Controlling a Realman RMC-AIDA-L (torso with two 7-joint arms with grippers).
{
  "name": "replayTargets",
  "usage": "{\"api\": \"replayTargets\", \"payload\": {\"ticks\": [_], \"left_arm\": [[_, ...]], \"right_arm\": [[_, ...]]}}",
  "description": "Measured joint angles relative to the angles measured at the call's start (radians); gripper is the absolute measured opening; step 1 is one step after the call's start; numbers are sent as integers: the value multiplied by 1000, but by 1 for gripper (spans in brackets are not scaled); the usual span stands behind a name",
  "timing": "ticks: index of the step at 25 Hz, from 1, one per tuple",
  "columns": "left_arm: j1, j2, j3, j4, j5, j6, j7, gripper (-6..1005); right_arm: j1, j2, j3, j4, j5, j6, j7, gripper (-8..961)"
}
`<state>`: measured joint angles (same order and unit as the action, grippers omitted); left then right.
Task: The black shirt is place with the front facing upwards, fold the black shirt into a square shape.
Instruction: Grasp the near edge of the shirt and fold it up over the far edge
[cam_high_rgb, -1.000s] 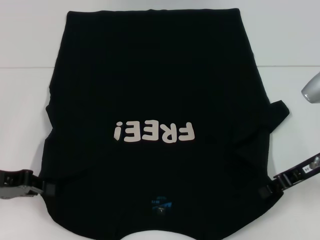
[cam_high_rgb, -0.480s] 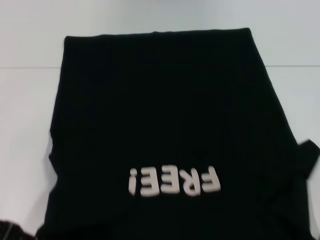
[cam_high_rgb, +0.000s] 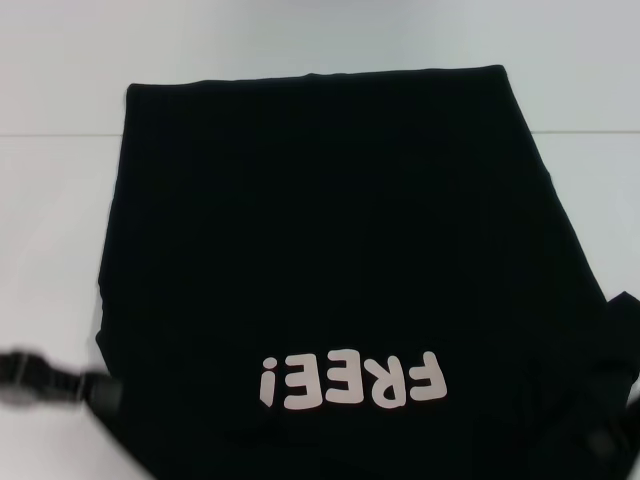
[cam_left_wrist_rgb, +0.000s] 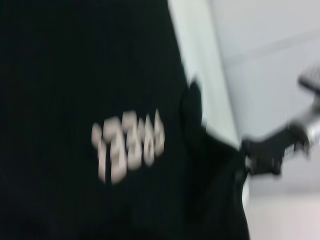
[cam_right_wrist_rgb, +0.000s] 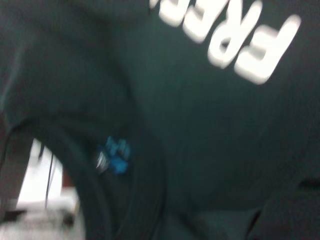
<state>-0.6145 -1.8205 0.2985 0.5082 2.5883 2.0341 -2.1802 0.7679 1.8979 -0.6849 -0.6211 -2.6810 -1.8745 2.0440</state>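
Now your black shirt (cam_high_rgb: 320, 250) covers the white table (cam_high_rgb: 60, 250) to its near edge; left gripper (cam_high_rgb: 100, 392) and right gripper (cam_high_rgb: 600, 440) each pinch a near corner.

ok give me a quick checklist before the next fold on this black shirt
1. Shirt front up: ok. The black shirt shows its white letters on top.
2. Far edge straight: ok. It runs level across the table, with no curl showing.
3. Left gripper at the shirt's left edge: ok on place; it is clamped on cloth.
4. Right gripper at the shirt's right edge: ok on place, seen from the left wrist view; it holds cloth.
5. Right sleeve flat: not ok. It sticks out bunched at the side.
6. Neck label end flat: cannot tell. The collar is out of the head view.
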Motion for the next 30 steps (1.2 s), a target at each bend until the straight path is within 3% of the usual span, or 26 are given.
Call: {"api": "replayTargets", "payload": {"ticks": [5, 9, 11, 23, 30], "left_arm": [[-36, 7, -139, 19, -70, -132, -77, 22], [-44, 4, -168, 21, -147, -273, -115, 23], [-46, -17, -172, 9, -211, -427, -121, 24], [-62, -110, -145, 3, -228, -752, -74, 27], [-89, -157, -127, -11, -231, -914, -21, 29]], "right_arm": [[8, -33, 212, -2, 63, 121, 77, 54], [-1, -35, 260, 7, 185, 296, 120, 54], [-2, -21, 258, 13, 237, 381, 113, 54], [55, 88, 143, 41, 286, 807, 51, 54], [60, 124, 91, 46, 287, 929, 45, 55]]}}
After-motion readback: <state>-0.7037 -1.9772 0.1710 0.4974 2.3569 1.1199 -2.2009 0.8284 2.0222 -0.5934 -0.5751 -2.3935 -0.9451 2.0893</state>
